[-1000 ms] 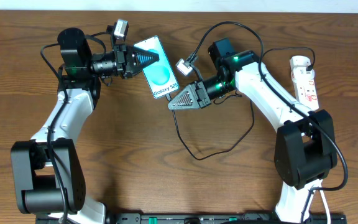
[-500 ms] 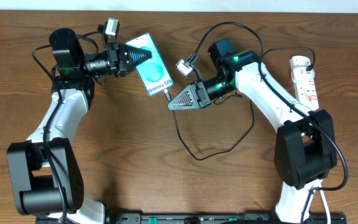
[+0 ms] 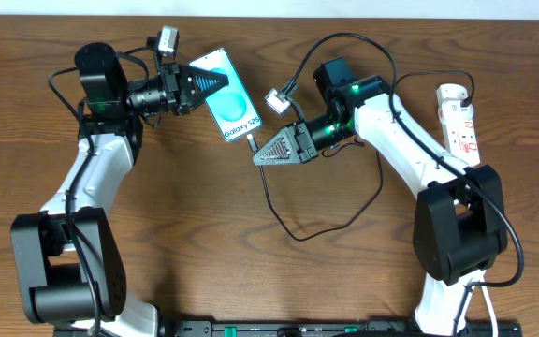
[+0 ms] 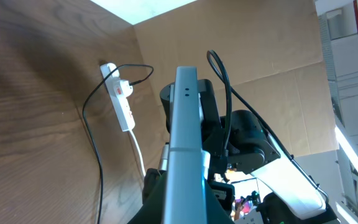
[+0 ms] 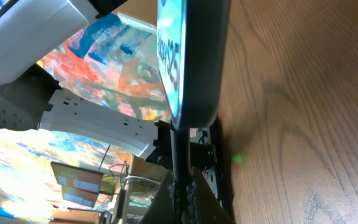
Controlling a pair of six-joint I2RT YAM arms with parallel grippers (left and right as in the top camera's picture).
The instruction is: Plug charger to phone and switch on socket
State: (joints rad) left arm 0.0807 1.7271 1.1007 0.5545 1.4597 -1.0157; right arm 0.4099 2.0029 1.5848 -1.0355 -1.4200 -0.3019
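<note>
Since a second ago your left gripper [image 3: 215,84] has carried the phone [image 3: 232,110] up and to the left over the table [image 3: 185,234]; in the last half second nothing has shifted. That gripper is clamped on the phone's top end, with the screen facing the overhead camera. Your right gripper [image 3: 260,155], just below the phone's lower end, is pinched on the charger [image 3: 268,192], whose tip is just short of the phone's bottom edge. The socket [image 3: 460,120] lies well to the phone's right.
</note>
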